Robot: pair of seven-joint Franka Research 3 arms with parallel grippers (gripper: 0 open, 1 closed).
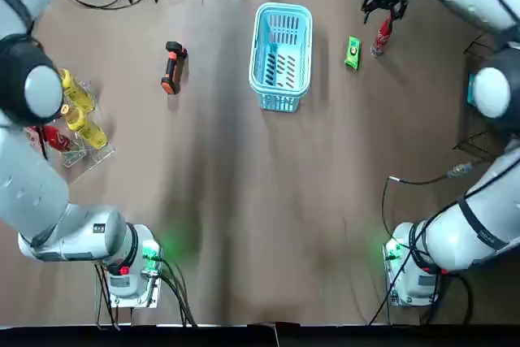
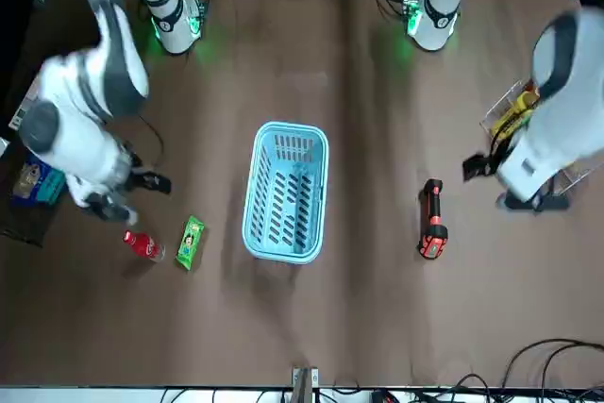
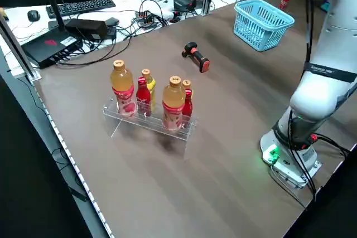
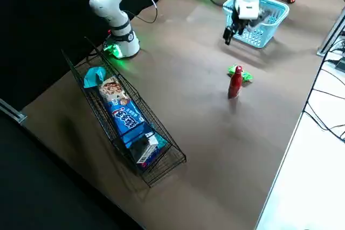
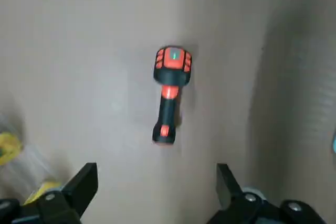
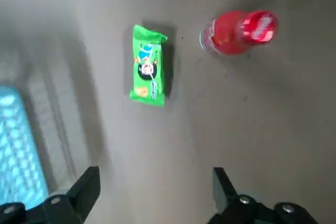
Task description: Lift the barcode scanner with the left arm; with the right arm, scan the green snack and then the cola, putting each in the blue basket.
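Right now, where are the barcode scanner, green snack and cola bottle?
barcode scanner (image 1: 172, 68), top view, middle of its body.
green snack (image 1: 352, 52), top view, packet centre.
cola bottle (image 6: 231, 39), right wrist view, red body.

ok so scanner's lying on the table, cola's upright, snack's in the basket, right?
Not quite: the snack lies on the table between the basket and the cola, per the top view. The scanner on the table and the upright cola are right.

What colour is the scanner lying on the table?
The scanner is black and orange, clearest in the left wrist view.
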